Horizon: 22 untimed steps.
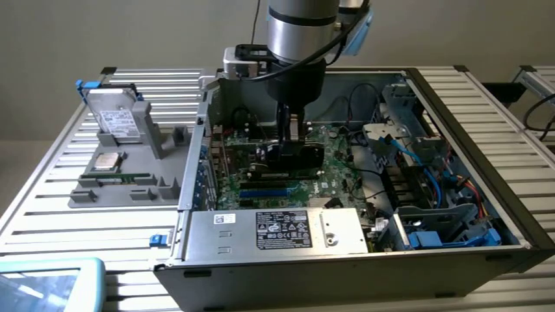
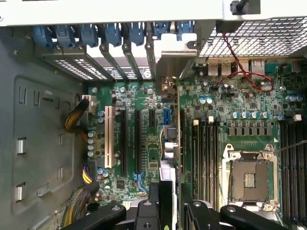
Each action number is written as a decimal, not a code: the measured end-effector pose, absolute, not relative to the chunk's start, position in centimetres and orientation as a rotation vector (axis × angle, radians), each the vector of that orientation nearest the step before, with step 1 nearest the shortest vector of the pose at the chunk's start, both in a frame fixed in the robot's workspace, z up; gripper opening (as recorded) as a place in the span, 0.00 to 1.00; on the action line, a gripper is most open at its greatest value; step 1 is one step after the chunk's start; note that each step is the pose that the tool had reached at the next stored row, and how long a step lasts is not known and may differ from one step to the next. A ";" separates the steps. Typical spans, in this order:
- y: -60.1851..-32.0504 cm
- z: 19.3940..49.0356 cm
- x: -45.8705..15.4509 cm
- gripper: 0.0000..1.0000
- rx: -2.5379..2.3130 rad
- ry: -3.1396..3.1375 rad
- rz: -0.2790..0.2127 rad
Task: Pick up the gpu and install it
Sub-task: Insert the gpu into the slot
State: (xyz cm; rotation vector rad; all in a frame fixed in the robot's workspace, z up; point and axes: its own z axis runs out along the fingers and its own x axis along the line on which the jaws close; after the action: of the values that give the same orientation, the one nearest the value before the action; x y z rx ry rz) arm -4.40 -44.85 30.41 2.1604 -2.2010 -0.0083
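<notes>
The end effector is seen lowered into an open computer case, clenched on the gpu, which is held upright on its edge just above the green motherboard, its black face turned toward the exterior view. In the wrist view the end effector is seen with the gpu between its fingers, edge-on over the motherboard. Whether the card already touches a slot cannot be told.

One black label with white print is carried by the silver power supply, and one small white sticker lies beside it. One white label is carried by the hard drive. None of this writing can be read.

The case is set on a desk made of pale metal slats, and a plain beige wall is seen behind it. Toward the exterior view's left, one grey holder is placed on the desk. In it are kept the one upright hard drive, one square silver chip and one narrow green memory stick.

In the wrist view one white slot and two long black slots are counted beside it. One open processor socket is shown, as is one red and black twisted wire. A row of blue latches is lined along the case edge.
</notes>
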 end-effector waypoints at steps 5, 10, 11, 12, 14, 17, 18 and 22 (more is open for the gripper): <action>-45.0 29.6 -4.4 0.27 2.161 -2.199 -0.009; -45.0 29.6 -4.5 0.27 2.161 -2.198 -0.009; -45.0 29.6 -4.5 0.27 2.162 -2.199 -0.009; -45.0 29.6 -4.6 0.27 2.162 -2.198 -0.009; -45.0 29.6 -4.8 0.27 2.161 -2.199 -0.009; -45.1 29.4 -4.8 0.27 2.162 -2.198 -0.009; -45.1 29.3 -4.8 0.27 2.162 -2.198 -0.009; -45.1 28.8 -4.9 0.27 2.160 -2.197 -0.012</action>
State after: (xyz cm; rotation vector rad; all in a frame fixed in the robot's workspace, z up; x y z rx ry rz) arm -4.87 -45.15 28.76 2.1602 -2.1971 -0.0120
